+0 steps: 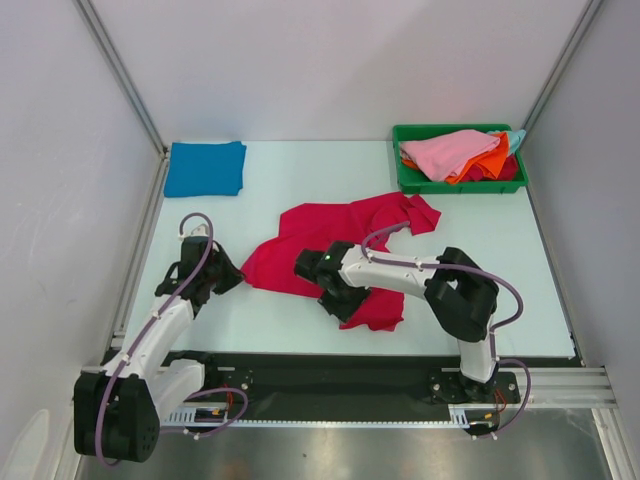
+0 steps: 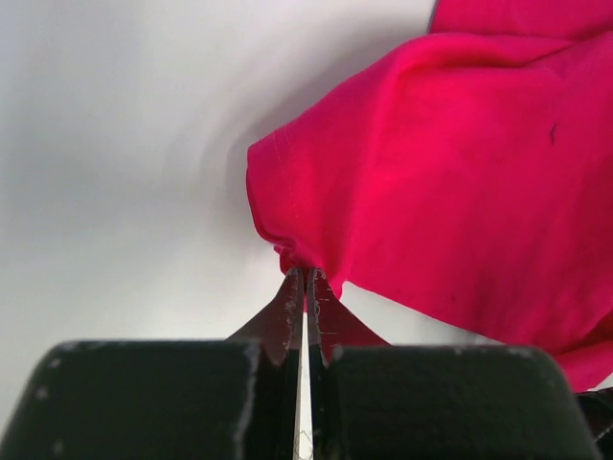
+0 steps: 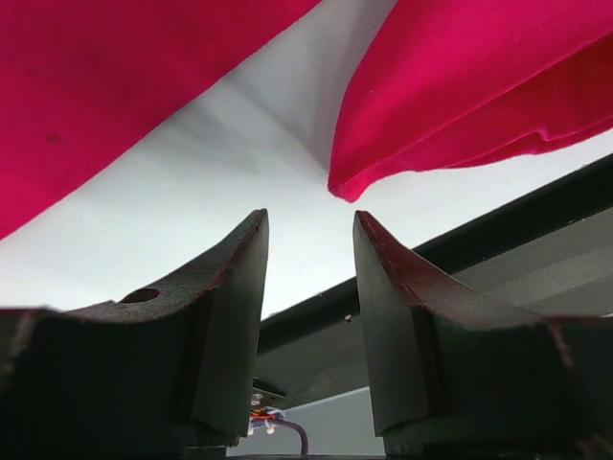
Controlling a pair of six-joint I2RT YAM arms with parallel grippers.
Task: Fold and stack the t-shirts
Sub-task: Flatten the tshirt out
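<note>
From the overhead view I see the crimson shirt [image 1: 340,240] lying crumpled and spread across the middle of the table [image 1: 300,165], with one bunched part reaching toward the far right and another lobe hanging down toward the near edge. My left gripper [image 1: 236,280] sits at the shirt's left tip. On its wrist camera the left gripper [image 2: 305,280] has its jaws pressed together on a small fold of the shirt's hemmed edge [image 2: 287,251], and the rest of the cloth [image 2: 460,182] billows away to the upper right over the pale table. My right gripper [image 1: 345,303] is down over the near lobe of the same shirt. On its own camera the right gripper [image 3: 308,230] has its fingers [image 3: 239,287] spread with only bare table showing in the gap. A pointed corner of crimson cloth [image 3: 412,125] hangs just beyond the tips without touching them, and a second sweep of the cloth fills the upper left. A blue shirt [image 1: 205,168] lies folded flat at the far left corner, well apart from the crimson one. At the far right stands the green bin [image 1: 455,129], holding a pink shirt [image 1: 448,153] on top of an orange shirt [image 1: 490,163], with a bit of light blue shirt [image 1: 517,138] at its right end.
</note>
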